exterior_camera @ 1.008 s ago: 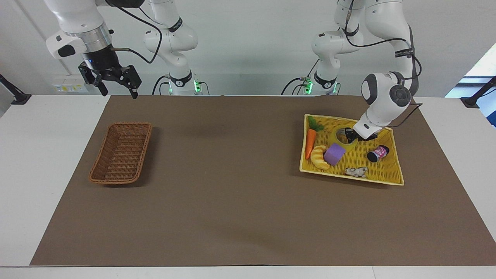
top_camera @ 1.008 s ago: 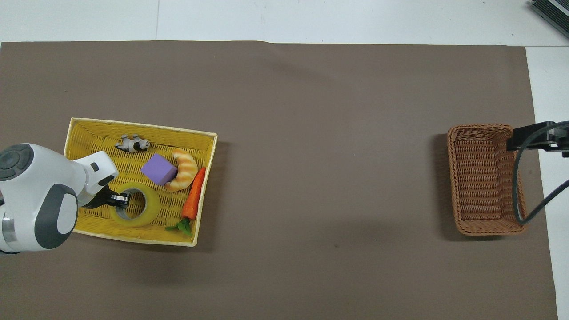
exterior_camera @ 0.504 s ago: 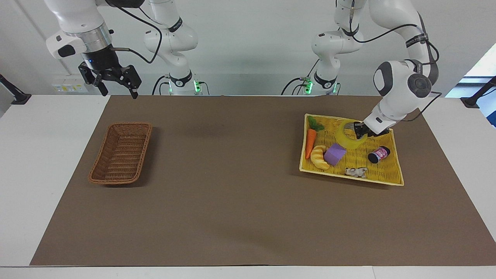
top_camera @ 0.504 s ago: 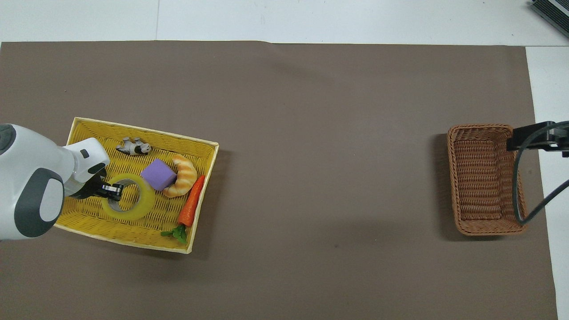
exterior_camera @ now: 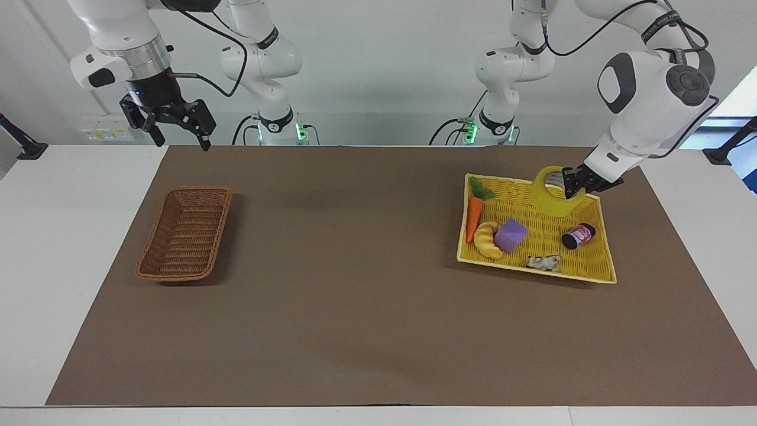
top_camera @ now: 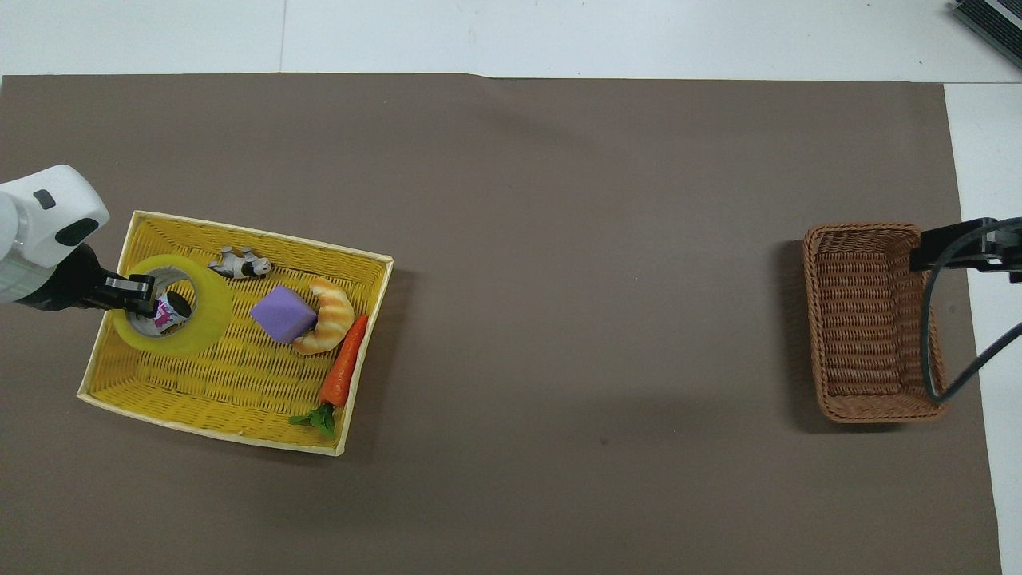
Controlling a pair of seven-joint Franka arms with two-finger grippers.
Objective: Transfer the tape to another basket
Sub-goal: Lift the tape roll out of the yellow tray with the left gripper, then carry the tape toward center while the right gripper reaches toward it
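The tape (exterior_camera: 549, 198), a yellow roll with a pale core, hangs tilted from my left gripper (exterior_camera: 571, 181), which is shut on its rim. It is held in the air over the yellow basket (exterior_camera: 535, 269), at the edge nearer the robots. In the overhead view the tape (top_camera: 209, 307) and left gripper (top_camera: 137, 289) cover the middle of that basket's edge at the left arm's end. The brown wicker basket (exterior_camera: 198, 190) stands empty at the right arm's end, also seen in the overhead view (top_camera: 858, 228). My right gripper (exterior_camera: 180, 137) waits open, high over the table edge near it.
The yellow basket (top_camera: 211, 427) holds a carrot (exterior_camera: 473, 219), a croissant toy (exterior_camera: 488, 239), a purple block (exterior_camera: 510, 235), a small dark bottle (exterior_camera: 578, 235) and a toy cow (exterior_camera: 544, 262). A brown mat (exterior_camera: 355, 296) covers the table between the baskets.
My left gripper has lifted the tape off the yellow basket's floor and carried it up toward the left arm's end. The yellow basket shifted slightly. The right arm has not moved.
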